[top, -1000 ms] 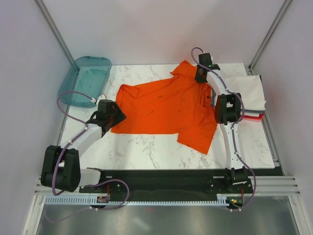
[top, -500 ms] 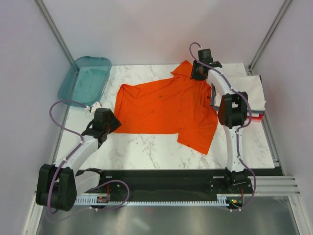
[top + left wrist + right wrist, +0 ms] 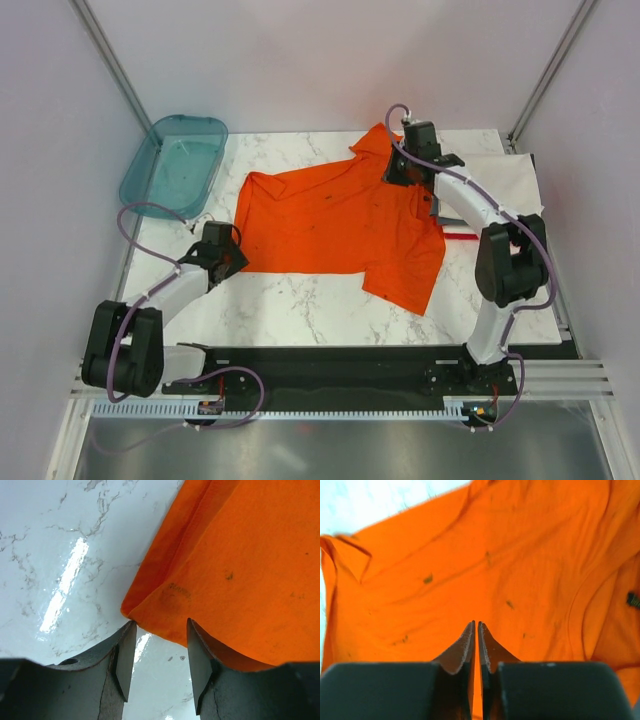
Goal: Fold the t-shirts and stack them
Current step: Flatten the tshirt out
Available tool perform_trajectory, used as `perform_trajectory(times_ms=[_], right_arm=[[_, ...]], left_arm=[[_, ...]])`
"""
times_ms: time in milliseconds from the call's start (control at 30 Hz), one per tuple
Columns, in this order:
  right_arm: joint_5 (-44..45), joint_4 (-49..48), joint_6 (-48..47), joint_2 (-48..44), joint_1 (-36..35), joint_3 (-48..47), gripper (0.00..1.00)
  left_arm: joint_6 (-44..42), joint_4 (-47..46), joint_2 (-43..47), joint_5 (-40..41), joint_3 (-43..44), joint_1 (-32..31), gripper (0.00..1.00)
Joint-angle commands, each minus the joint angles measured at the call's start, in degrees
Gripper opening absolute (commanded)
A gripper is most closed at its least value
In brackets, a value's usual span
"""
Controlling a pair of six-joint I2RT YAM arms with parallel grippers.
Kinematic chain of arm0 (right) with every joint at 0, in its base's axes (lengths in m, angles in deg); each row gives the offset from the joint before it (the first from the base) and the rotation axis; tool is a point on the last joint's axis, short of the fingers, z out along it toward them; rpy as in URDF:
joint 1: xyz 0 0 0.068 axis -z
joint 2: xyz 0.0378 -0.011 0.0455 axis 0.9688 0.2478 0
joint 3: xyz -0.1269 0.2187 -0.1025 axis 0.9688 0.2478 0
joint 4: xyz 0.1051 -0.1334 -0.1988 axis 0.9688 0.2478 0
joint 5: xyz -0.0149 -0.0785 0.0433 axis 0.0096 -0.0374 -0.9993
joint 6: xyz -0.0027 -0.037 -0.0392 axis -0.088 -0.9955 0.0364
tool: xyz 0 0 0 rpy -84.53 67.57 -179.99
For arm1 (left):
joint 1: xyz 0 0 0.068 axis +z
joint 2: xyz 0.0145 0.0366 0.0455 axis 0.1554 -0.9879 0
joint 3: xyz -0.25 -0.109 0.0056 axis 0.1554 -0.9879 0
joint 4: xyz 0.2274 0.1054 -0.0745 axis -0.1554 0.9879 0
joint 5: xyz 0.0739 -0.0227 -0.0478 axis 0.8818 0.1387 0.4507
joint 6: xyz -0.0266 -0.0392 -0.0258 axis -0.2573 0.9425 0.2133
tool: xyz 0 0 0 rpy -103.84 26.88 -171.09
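Orange t-shirt [image 3: 340, 215] spread flat on counter [image 3: 300, 310], long axis left-right. Left fingers [image 3: 125, 652] released, near-left hem corner just ahead of them. Right fingers [image 3: 465, 647] clenched over far-right collar end; whether pinching cloth unclear.

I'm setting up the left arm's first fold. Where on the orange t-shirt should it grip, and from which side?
I'd grip the orange t-shirt at its near-left hem corner, coming in low from the left over the bare marble table. That corner lies flat, points outward, and sits just ahead of the open jaws of the left gripper.
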Motion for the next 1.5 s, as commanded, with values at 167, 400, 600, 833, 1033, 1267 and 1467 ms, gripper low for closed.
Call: perform_trajectory(times_ms=[167, 400, 600, 833, 1033, 1267, 1467], right_arm=[[0.58, -12.79, 5.83, -13.89, -4.29, 23.36, 0.07], [1.54, -14.39, 6.36, -22.26, -4.38, 33.47, 0.07], [2.95, -14.74, 7.23, -30.43, -4.38, 42.6, 0.08], [2.96, -14.83, 9.78, -43.6, -4.38, 51.85, 0.11], [4.09, -10.72, 11.36, -49.33, -4.29, 56.86, 0.23], [9.1, 0.71, 17.23, -51.44, -4.47, 57.48, 0.4], [15.69, 11.7, 19.89, -48.64, -4.99, 55.29, 0.5]], left_arm=[[10.42, 6.62, -2.55, 8.91, 1.43, 1.62, 0.51], [14.21, 8.22, -3.16, 4.78, 0.38, 3.56, 0.52], [15.27, 4.88, -4.13, 3.11, -0.07, 4.0, 0.47], [17.99, 1.54, -6.15, 2.59, -0.85, 4.0, 0.33], [20.45, 0.39, -6.77, 2.76, -2.26, 4.0, 0.21], [20.89, 0.48, -2.73, 3.2, -4.54, 4.0, 0.04], [20.81, 1.45, -0.09, 3.46, -4.72, 4.0, 0.02]])
